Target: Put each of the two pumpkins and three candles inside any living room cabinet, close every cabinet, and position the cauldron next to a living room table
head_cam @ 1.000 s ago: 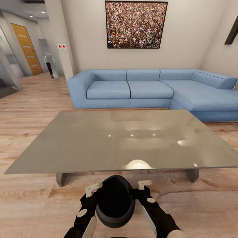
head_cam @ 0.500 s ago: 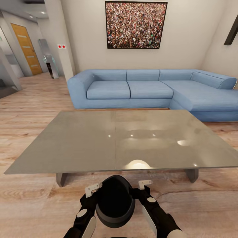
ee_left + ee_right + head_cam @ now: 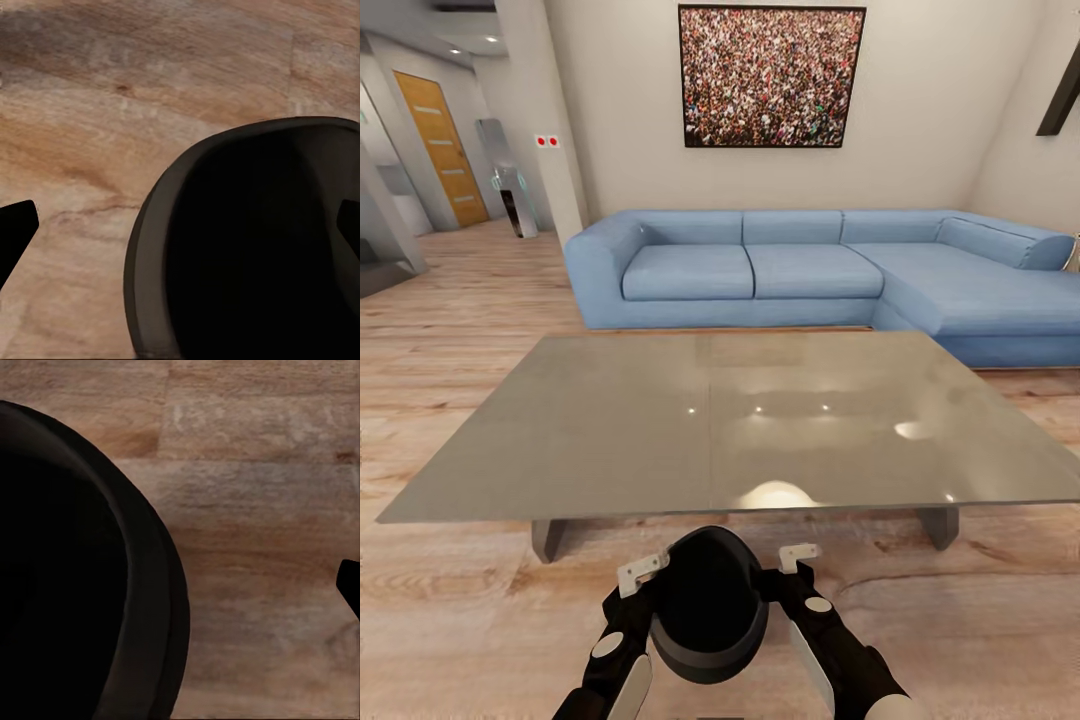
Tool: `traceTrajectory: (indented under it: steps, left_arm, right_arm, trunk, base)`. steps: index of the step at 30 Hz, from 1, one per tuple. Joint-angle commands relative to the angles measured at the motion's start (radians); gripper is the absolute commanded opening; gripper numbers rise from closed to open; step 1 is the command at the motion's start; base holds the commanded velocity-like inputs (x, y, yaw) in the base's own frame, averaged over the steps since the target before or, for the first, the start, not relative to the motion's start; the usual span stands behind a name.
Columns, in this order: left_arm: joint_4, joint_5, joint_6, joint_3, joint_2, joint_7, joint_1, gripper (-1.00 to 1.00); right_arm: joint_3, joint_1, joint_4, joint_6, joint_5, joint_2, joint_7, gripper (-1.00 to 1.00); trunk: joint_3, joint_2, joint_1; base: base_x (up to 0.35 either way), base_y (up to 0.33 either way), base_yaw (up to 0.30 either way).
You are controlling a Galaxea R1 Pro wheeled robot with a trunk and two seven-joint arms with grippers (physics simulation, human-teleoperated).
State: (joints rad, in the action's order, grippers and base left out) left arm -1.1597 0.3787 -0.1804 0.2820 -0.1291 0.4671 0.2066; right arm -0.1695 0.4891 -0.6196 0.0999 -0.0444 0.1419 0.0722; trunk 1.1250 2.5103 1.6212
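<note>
A light wood plank floor (image 3: 450, 330) fills the room. A blue L-shaped fabric sofa (image 3: 810, 270) stands beyond a low grey glossy rectangular table (image 3: 710, 420). On the wall above the sofa hangs a black-framed crowd picture (image 3: 772, 76). Just in front of the table's near edge, a black rounded cauldron (image 3: 708, 605) sits between the 2 arms, over the floor. The left gripper (image 3: 632, 585) and right gripper (image 3: 797, 565) are wide open at its rim.
</note>
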Motion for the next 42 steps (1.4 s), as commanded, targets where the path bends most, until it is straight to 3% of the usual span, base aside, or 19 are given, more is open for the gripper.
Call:
traceTrajectory:
  steps: [1,11,22,30,42]
  left_arm:
    - [-0.002,0.006,-0.003,0.002,0.0,0.007,0.0,1.0]
    - [0.0,0.007,-0.004,0.003,0.0,0.007,0.0,1.0]
    - [0.0,0.007,-0.002,0.003,0.0,0.007,0.0,1.0]
    - [0.009,0.005,0.069,0.003,0.006,0.006,0.0,1.0]
    - [0.009,0.005,0.093,0.003,0.018,0.005,0.0,1.0]
  right_arm:
    - [-0.005,0.0,-0.002,0.006,-0.005,-0.001,0.008,1.0]
    - [-0.005,0.001,-0.002,0.006,-0.005,-0.001,0.008,1.0]
    - [-0.005,0.0,-0.002,0.006,-0.005,0.0,0.008,1.0]
    - [-0.008,0.0,-0.001,0.0,-0.005,0.001,0.006,1.0]
    - [-0.008,0.0,-0.004,-0.09,-0.004,0.002,0.02,1.0]
  trunk:
    - [0.001,0.0,-0.001]
    - [0.001,0.0,-0.001]
    - [0.001,0.0,-0.001]
    - [0.001,0.0,-0.001]
    - [0.001,0.0,-0.001]
  base:
    - [-0.205,0.0,0.0]
    - [-0.279,0.0,0.0]
    - [-0.041,0.0,0.0]
    - [0.0,0.0,0.0]
    - [0.0,0.0,0.0]
